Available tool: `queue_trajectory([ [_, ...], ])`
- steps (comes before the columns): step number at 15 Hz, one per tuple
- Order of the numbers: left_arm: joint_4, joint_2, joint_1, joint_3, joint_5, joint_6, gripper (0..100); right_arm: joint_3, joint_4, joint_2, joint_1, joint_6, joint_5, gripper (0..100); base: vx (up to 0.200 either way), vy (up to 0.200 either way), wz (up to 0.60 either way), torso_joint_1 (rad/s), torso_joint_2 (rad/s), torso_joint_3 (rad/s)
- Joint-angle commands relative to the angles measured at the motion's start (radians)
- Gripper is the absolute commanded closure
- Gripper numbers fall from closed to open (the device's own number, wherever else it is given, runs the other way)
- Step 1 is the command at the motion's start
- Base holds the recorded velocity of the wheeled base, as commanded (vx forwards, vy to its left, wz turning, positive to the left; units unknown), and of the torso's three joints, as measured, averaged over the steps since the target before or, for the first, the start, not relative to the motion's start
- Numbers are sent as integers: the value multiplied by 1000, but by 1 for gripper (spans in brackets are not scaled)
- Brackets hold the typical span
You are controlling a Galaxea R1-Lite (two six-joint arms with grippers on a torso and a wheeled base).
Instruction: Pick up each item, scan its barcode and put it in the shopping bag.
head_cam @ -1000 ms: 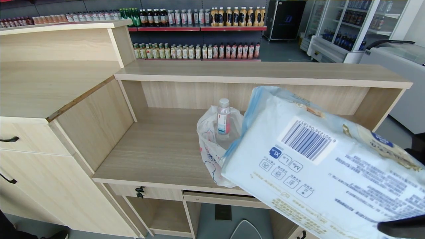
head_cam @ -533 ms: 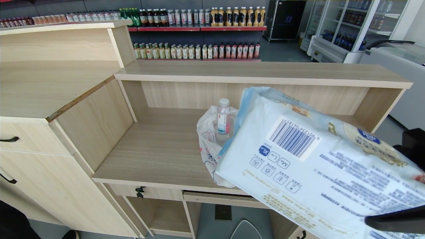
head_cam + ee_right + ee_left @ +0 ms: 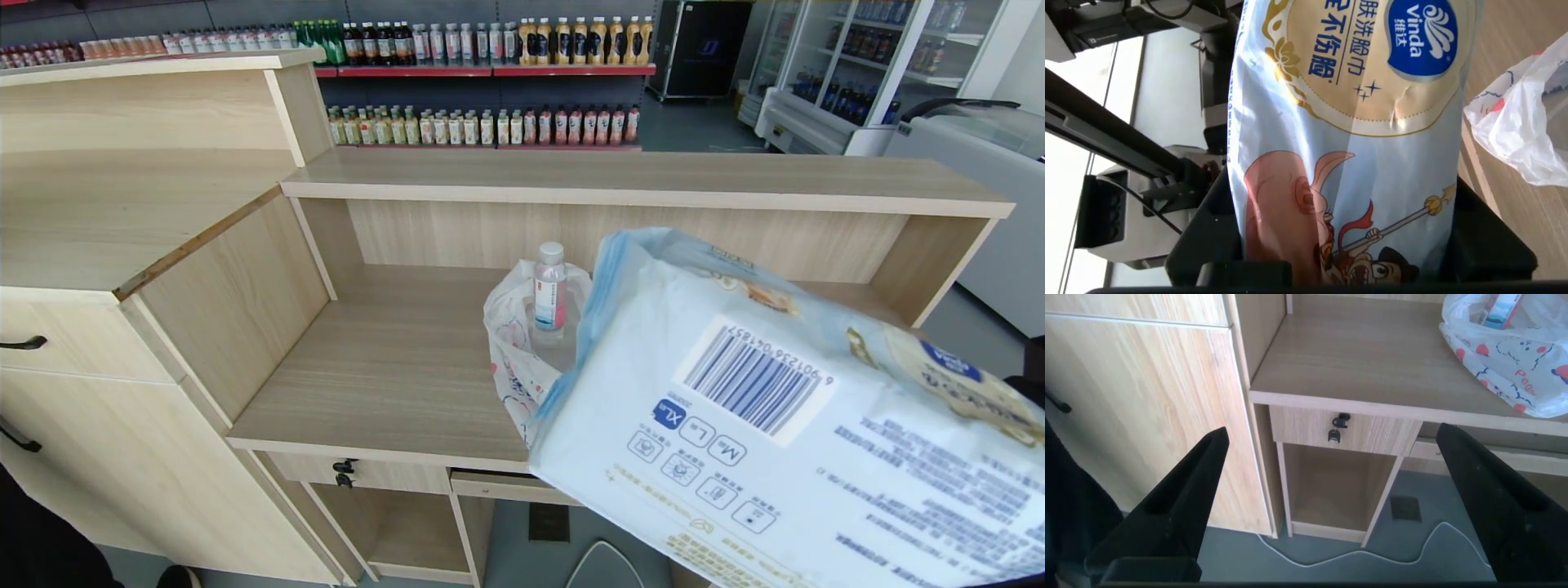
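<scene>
Scan step: right gripper point(image 3: 1347, 245) presents the pack, barcode toward the head camera.
Large white soft-plastic pack point(image 3: 775, 425) raised nearest, right jaws pinching its sides; left gripper point(image 3: 1331, 514) low, jaws spread. Hold barcode flat. Beyond: white printed plastic shopping bag point(image 3: 510, 359) on light wood desk point(image 3: 392, 367), clear red-labelled bottle point(image 3: 550, 286) upright inside — mouth looks tight for the pack; free desk to its left, wooden ledge point(image 3: 637, 175) overhead.

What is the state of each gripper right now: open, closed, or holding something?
Left gripper: open, holding nothing.
Right gripper: closed on the white package.
</scene>
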Motion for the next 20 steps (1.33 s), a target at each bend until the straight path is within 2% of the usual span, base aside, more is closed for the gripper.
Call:
queue_trajectory([
  [1, 0, 0, 0, 0, 0, 0, 0, -1, 0, -10, -2, 0, 0, 100, 0, 0, 0, 0, 0, 0],
  [10, 0, 0, 0, 0, 0, 0, 0, 2, -1, -13, -7, 0, 2, 100, 0, 0, 0, 0, 0, 0],
  [13, 0, 0, 0, 0, 0, 0, 0, 13, -9, -19, -84, -7, -1, 100, 0, 0, 0, 0, 0, 0],
  [14, 0, 0, 0, 0, 0, 0, 0, 42, -41, -27, -159, -20, -26, 100, 0, 0, 0, 0, 0, 0],
  [15, 0, 0, 0, 0, 0, 0, 0, 92, -129, -32, -256, -37, -44, 100, 0, 0, 0, 0, 0, 0],
  [18, 0, 0, 0, 0, 0, 0, 0, 292, -511, -25, -522, -38, -116, 100, 0, 0, 0, 0, 0, 0],
  [20, 0, 0, 0, 0, 0, 0, 0, 401, -735, -1, -633, -29, -224, 100, 0, 0, 0, 0, 0, 0],
])
